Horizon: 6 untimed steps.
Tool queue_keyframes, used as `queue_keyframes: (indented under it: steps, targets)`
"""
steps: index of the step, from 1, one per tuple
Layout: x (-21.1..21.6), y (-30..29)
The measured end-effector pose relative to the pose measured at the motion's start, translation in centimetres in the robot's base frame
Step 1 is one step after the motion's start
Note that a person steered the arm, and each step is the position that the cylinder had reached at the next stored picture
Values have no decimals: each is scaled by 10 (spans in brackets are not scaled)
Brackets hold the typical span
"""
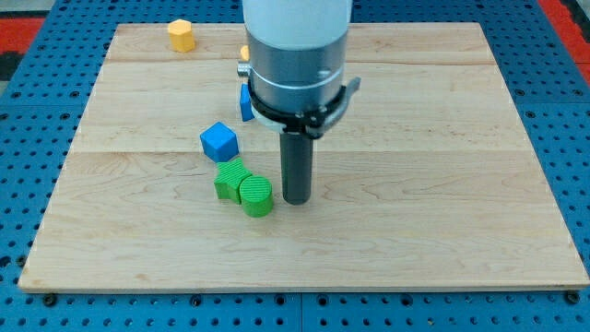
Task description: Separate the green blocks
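Note:
Two green blocks touch each other left of the board's middle: a green star-shaped block and a green round block on its lower right. My tip rests on the board just to the right of the green round block, a small gap apart from it. A blue cube sits just above the green pair.
A second blue block is partly hidden behind the arm's body. A yellow hexagonal block lies near the board's top edge, and a bit of another yellow block shows beside the arm. The wooden board lies on a blue perforated table.

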<state>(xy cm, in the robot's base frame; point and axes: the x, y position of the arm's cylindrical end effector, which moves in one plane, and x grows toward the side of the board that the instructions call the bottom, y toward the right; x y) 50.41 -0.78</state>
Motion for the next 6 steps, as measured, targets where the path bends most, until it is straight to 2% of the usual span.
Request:
queue_keyframes:
  steps: [2,3,4,5,6]
  targets:
    - [-21,-73]
    - [-20,-89]
    - [-8,-55]
    - [3,-65]
    - [10,-111]
